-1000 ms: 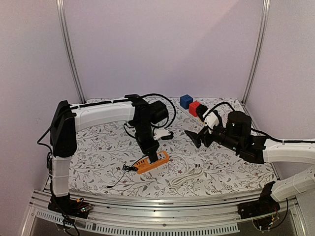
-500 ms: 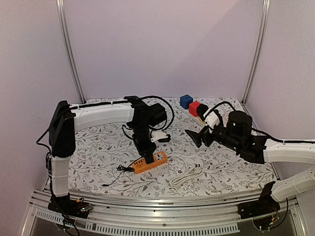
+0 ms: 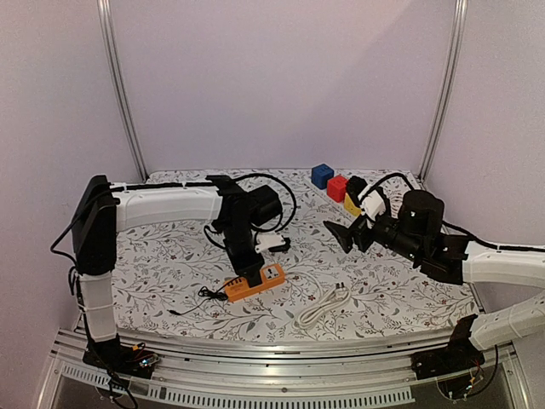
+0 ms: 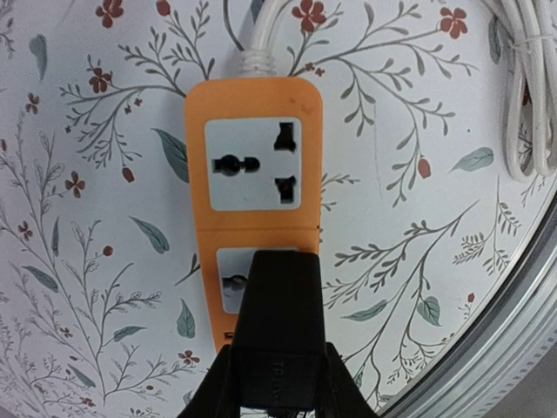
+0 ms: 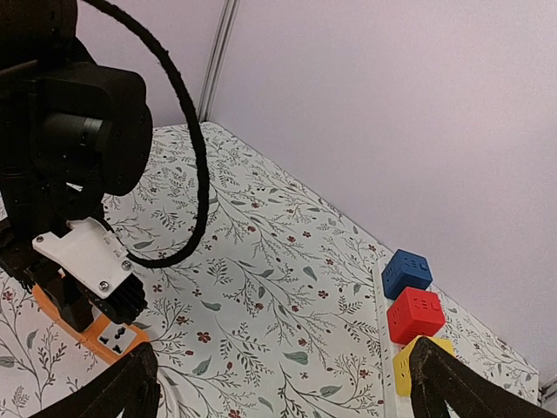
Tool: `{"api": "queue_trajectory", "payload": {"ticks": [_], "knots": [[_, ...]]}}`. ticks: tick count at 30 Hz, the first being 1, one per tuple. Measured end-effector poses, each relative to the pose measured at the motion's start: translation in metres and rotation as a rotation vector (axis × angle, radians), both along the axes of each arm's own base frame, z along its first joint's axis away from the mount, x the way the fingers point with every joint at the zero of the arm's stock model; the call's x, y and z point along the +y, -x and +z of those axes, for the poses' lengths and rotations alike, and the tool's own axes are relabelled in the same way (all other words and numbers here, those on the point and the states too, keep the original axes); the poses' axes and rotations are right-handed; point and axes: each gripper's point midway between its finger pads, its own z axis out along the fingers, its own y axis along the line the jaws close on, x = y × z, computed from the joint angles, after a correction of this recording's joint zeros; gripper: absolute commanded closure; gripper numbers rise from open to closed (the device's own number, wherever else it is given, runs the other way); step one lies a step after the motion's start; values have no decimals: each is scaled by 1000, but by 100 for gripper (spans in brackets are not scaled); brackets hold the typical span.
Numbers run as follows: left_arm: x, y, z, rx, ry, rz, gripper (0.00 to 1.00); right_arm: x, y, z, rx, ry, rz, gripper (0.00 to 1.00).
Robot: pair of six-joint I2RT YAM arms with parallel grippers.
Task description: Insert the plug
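Closest to my left wrist camera, the left gripper (image 4: 278,387) is narrowed onto the black plug (image 4: 280,322), clamping it by its sides. The plug stands over the near socket of the orange power strip (image 4: 252,100). I can't tell whether the pins are seated (the plug body hides them). I'd press straight down along the pins without twisting, because the strip lies loose on the flowered table (image 4: 418,261) and could slide or tip. Beyond the plug the second socket (image 4: 253,164) is free, and a coiled white cable (image 4: 526,104) lies beside the strip. Further off, the right gripper (image 3: 339,236) hangs spread wide and empty; I'd bring it down to pin the strip's far end. The coloured blocks (image 3: 337,186) sit at the back edge, close together.
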Motion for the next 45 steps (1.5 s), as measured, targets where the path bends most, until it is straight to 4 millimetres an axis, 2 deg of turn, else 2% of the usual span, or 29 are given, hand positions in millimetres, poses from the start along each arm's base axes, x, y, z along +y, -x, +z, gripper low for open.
{"api": "queue_trajectory", "payload": {"ticks": [4, 9, 16, 17, 20, 22, 24, 25, 28, 31, 33, 40, 43, 45], "knots": [[-2, -1, -1, -21, -19, -25, 100, -3, 1, 5, -10, -9, -8, 1], [-2, 2, -6, -4, -64, -39, 100, -6, -1, 1, 2, 7, -23, 1], [-1, 4, -9, 2, -35, -32, 99, -11, -1, -3, 16, 22, -46, 1], [-1, 4, -9, 2, -34, -33, 91, -12, -1, -1, 13, 19, -51, 1], [-2, 4, -8, 3, -33, -35, 56, -17, -2, 3, 5, 13, -74, 1], [-3, 4, -7, 14, -28, -43, 39, -21, -4, 2, 14, 17, -96, 1], [5, 12, -25, 75, -78, -52, 26, -27, -8, -1, 33, 24, -130, 1], [6, 13, -26, 88, -100, -52, 23, -32, -11, -2, 44, 25, -155, 1], [5, 14, -23, 105, -93, -67, 16, -51, -24, -2, 72, 20, -248, 1], [4, 12, -17, 117, -87, -69, 5, -79, -39, 1, 105, 0, -362, 1], [-1, 7, -9, 105, -69, -77, 1, -98, -48, 4, 122, -21, -434, 1], [-10, 1, 20, 64, -7, -127, 0, -174, -76, 21, 168, -92, -687, 1], [-13, 0, 35, 54, 30, -148, 0, -217, -98, 27, 191, -130, -825, 1], [-12, 0, 48, 49, 64, -153, 0, -247, -119, 22, 233, -147, -917, 1]]}}
